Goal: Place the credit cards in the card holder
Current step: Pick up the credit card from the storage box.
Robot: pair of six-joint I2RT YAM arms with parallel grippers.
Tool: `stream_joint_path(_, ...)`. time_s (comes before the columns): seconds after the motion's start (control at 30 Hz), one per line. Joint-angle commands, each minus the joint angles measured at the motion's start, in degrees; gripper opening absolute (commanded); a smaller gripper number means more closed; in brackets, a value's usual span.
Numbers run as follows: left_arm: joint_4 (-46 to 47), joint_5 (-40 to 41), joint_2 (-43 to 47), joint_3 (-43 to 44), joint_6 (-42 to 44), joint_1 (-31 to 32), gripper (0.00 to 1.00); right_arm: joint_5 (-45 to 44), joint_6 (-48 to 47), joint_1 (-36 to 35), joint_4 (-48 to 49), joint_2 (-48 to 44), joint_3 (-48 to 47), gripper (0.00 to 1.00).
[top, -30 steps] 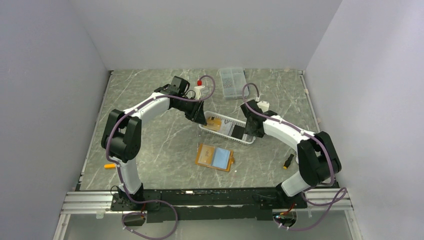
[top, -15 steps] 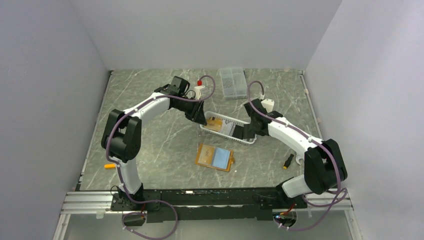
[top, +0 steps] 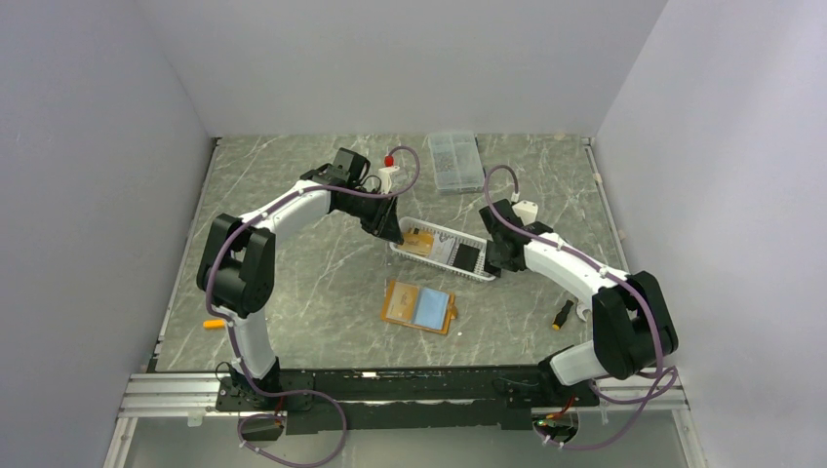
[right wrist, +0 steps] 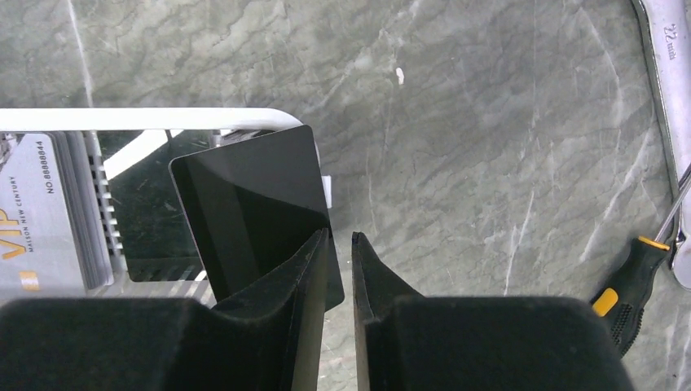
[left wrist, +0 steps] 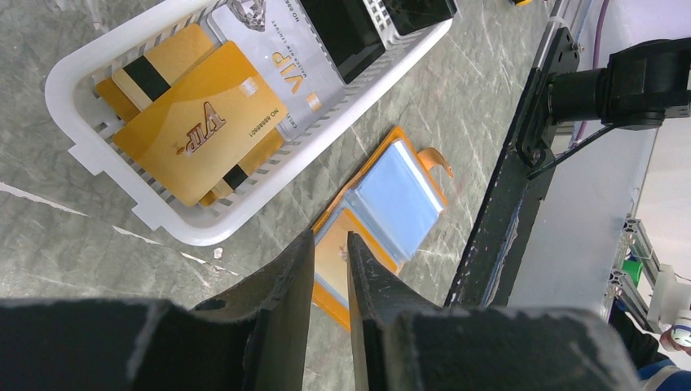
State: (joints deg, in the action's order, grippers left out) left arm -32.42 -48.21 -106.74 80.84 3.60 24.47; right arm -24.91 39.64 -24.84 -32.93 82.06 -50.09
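Credit cards (left wrist: 204, 122): a gold one is in the card holder, the rest in the white basket (left wrist: 65, 81). A gold VIP card (left wrist: 175, 147) lies on top of other gold ones at its left end. A pale VIP card (left wrist: 277, 49) lies in the middle, and a black card (right wrist: 253, 212) is at the right end.
Card holder (left wrist: 391, 195): orange, spread open on the table (top: 312, 283) with its pale blue inside up. It is near the basket on the side toward my bases, not touching it.
Left gripper (left wrist: 330, 238): above the table just outside the basket's left end. My fingers (left wrist: 277, 293) stand a thin slit apart with nothing between them, and the card holder shows through the slit.
Right gripper (right wrist: 340, 236): at the basket's right end, over the black card's near corner, my fingers (right wrist: 293, 277) almost together.
Black card's pose: tilted, one corner over the basket's rim and another hidden under my finger. I cannot tell whether I am pinching it.
Elsewhere: a screwdriver (right wrist: 623, 314) with a black and yellow handle lies to my right, beside a silver wrench (right wrist: 672, 122). A clear compartment box (top: 453, 161) sits at the far side.
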Motion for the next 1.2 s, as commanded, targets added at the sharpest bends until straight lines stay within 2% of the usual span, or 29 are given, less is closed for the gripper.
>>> stream_joint_path(0.0,0.3,-2.4,1.8,0.8,-0.4,0.6,0.28,0.6,0.9,0.4,1.6,-1.1,0.5,0.19)
stream_joint_path(0.07,1.6,-4.0,0.6,1.8,-2.3,1.4,0.30,0.5,1.1,0.4,1.7,-1.3,0.6,0.19)
stream_joint_path(0.17,3.7,-7.2,-3.7,5.2,-7.5,4.2,0.46,0.5,1.3,0.5,2.1,-1.5,0.5,0.19)
stream_joint_path(0.23,7.0,-11.0,-7.5,7.3,-11.3,6.2,0.50,0.7,1.4,0.5,2.4,-1.5,0.6,0.19)
stream_joint_path(0.33,11.7,-15.0,-12.9,10.5,-17.2,9.0,0.49,1.0,1.6,0.5,3.1,-1.3,1.0,0.19)
stream_joint_path(0.53,21.5,-16.3,-18.1,12.3,-26.4,12.5,0.49,1.7,1.6,0.5,4.5,0.2,2.1,0.20)
stream_joint_path(0.87,43.5,-20.3,-19.9,9.2,-42.9,13.6,0.50,3.0,1.6,0.7,6.2,0.8,3.5,0.20)
stream_joint_path(0.93,42.7,-19.5,-20.5,10.2,-42.1,14.1,0.50,3.4,1.7,0.7,6.3,1.1,3.5,0.19)
stream_joint_path(1.03,35.6,-15.6,-21.0,11.7,-37.5,14.7,0.50,4.0,1.6,0.7,6.6,1.4,3.5,0.19)
stream_joint_path(1.17,35.5,-14.0,-20.4,10.4,-35.8,15.4,0.48,5.1,1.4,0.7,7.2,1.9,3.6,0.19)
